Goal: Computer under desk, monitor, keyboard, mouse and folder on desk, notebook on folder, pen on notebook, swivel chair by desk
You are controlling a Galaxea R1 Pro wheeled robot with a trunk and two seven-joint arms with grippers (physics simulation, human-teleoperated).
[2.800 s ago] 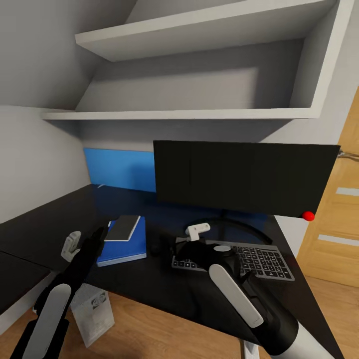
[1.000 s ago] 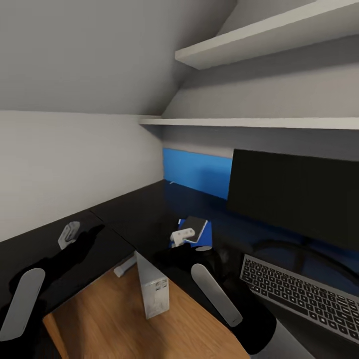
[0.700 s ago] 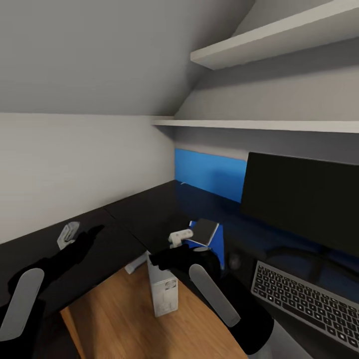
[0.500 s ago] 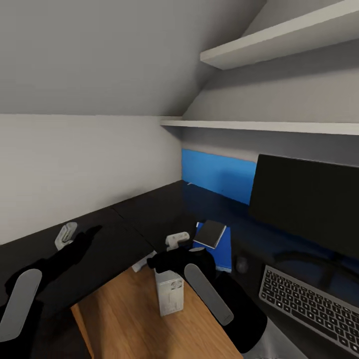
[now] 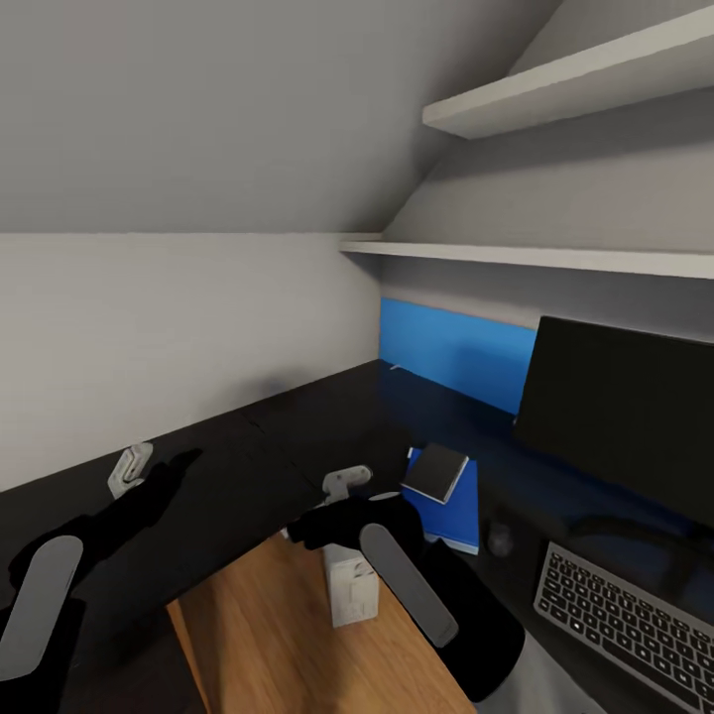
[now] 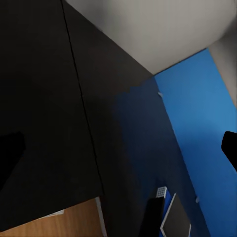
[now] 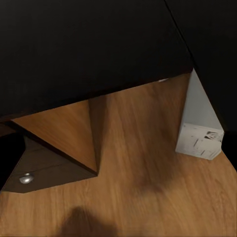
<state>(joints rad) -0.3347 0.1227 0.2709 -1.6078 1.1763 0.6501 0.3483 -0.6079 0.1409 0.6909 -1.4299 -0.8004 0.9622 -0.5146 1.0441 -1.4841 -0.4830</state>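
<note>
The glossy black desk (image 5: 278, 436) bends round a corner, with its blue back panel (image 5: 456, 352) behind. On it stand the black monitor (image 5: 620, 407) and, in front of it, the keyboard (image 5: 625, 615). The dark mouse (image 5: 499, 538) lies left of the keyboard. Beside it rests the blue folder (image 5: 451, 511) with the notebook (image 5: 439, 473) on top. The computer (image 5: 352, 587) stands on the floor below the desk's inner edge, also seen in the right wrist view (image 7: 200, 123). My left gripper (image 5: 183, 464) hovers open over the desk's left wing, fingertips (image 6: 10, 153) wide apart. My right gripper (image 5: 312, 524) hangs above the computer. The pen and swivel chair are out of view.
White wall shelves (image 5: 555, 258) hang above the desk under a sloping grey ceiling. Light wood floor (image 5: 268, 635) shows in the desk's inner corner. A grey wall (image 5: 149, 327) runs behind the left wing.
The view has swung left, so monitor, keyboard and folder sit further right in the picture. My right gripper, earlier over the keyboard, is now above the computer.
</note>
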